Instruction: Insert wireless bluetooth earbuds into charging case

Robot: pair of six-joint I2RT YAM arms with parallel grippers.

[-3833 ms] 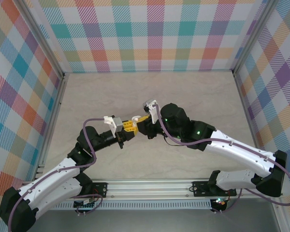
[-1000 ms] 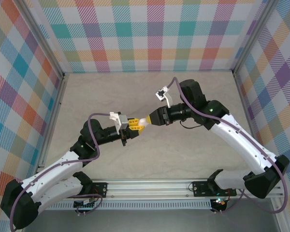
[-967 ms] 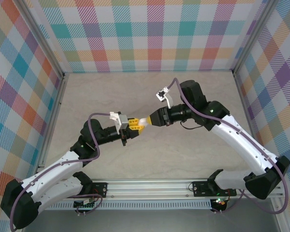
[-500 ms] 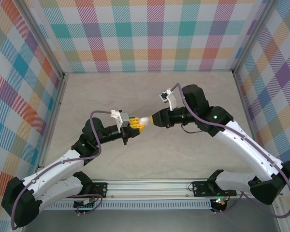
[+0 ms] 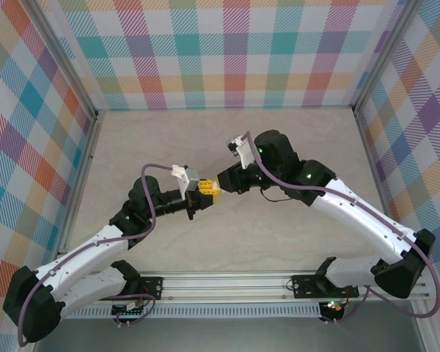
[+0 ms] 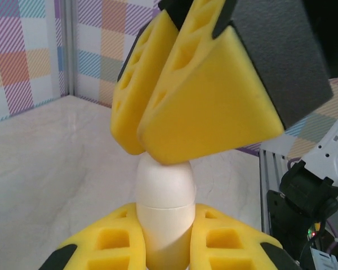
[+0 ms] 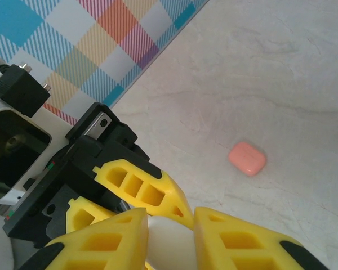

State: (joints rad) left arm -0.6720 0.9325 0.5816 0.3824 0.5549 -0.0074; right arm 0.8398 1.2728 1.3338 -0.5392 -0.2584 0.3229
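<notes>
My left fingers [image 6: 104, 239] are clenched on the lower half of the white case [image 6: 164, 197]. It stands upright between them, its seam just above their tips. My right fingers [image 6: 203, 107] come at it from the opposite side. They are opening around its rounded top, one pad on each flank, both touching. So the case sits between all four yellow fingers, off the table [image 5: 279, 139], lid shut.

From above, the two sets of fingers meet tip to tip near the table's middle. Bare surface lies on every side of them. The back wall [image 5: 227, 59] is well beyond the fingertips. The left wall [image 5: 29, 147] and right wall [image 5: 418, 132] are each well apart from them. The rail [image 5: 227, 282] at the near edge lies behind my wrists, by the bases. My two forearms slant in from the near corners, and a wedge of bare table lies between them, nearer than the fingers.

In the right wrist view, the table's edge and the foot of a checked wall run across, past my left wrist.

I count two cases, one white and one pink. The pink case [image 7: 247, 158] lies flat on the table beyond my right fingers and a little to their right. It is well apart from them, shut, with bare surface all round it.
</notes>
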